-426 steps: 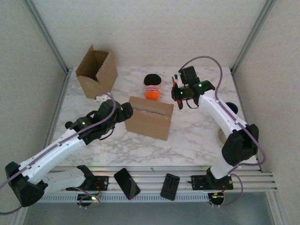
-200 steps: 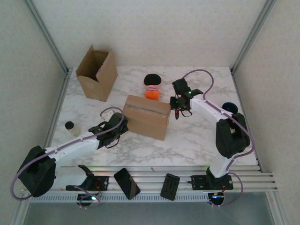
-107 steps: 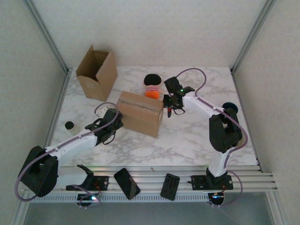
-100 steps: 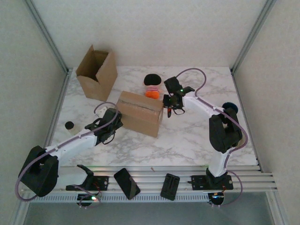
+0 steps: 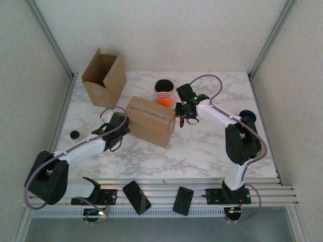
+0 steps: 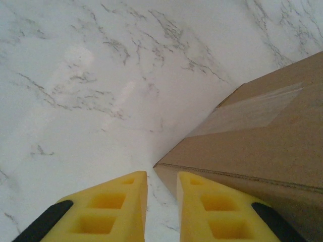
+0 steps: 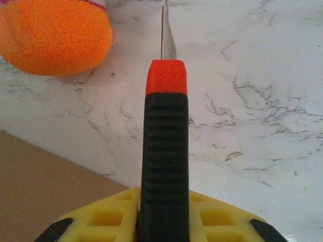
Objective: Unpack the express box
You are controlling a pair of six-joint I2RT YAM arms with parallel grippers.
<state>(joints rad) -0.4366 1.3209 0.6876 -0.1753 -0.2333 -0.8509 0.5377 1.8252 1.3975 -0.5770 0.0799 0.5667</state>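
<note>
Scanning every surface now, and there is no lettering, label or number to read anywhere. The box [image 5: 150, 122] faces us as plain brown cardboard.
</note>
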